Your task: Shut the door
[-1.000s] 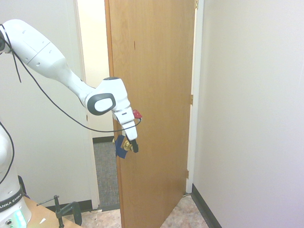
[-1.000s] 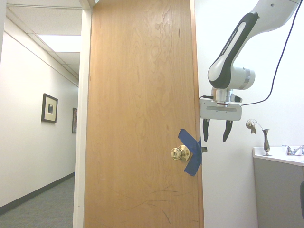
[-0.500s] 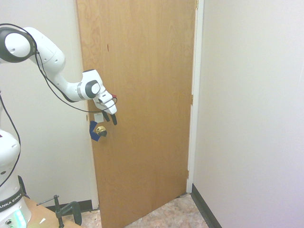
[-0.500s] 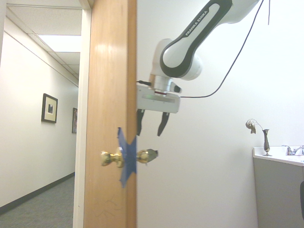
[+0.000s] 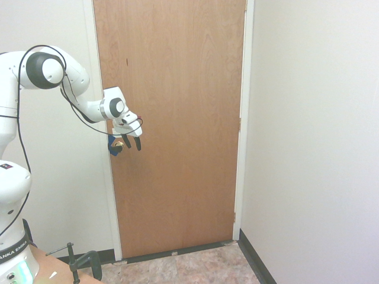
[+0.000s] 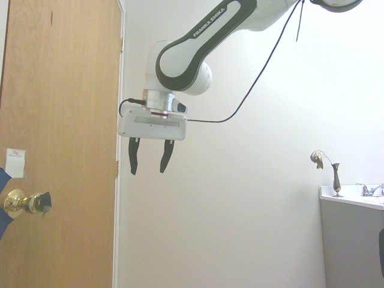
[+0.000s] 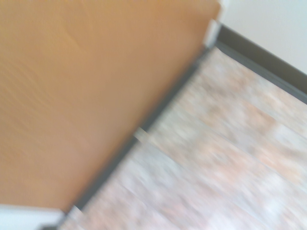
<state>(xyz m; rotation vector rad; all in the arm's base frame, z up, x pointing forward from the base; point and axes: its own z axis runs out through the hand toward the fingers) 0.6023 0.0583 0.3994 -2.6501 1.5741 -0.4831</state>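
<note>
Wooden door, swung to its frame

Tall light-brown wooden door (image 5: 177, 130): a second earlier ajar, now filled its white frame (image 5: 246, 118), so the shutting looked all but done; latch unconfirmed. White two-finger gripper (image 6: 149, 157): fingers wide apart, empty, near the door. Round brass knob (image 6: 17, 203): below a small white sticker (image 6: 15, 163)
</note>
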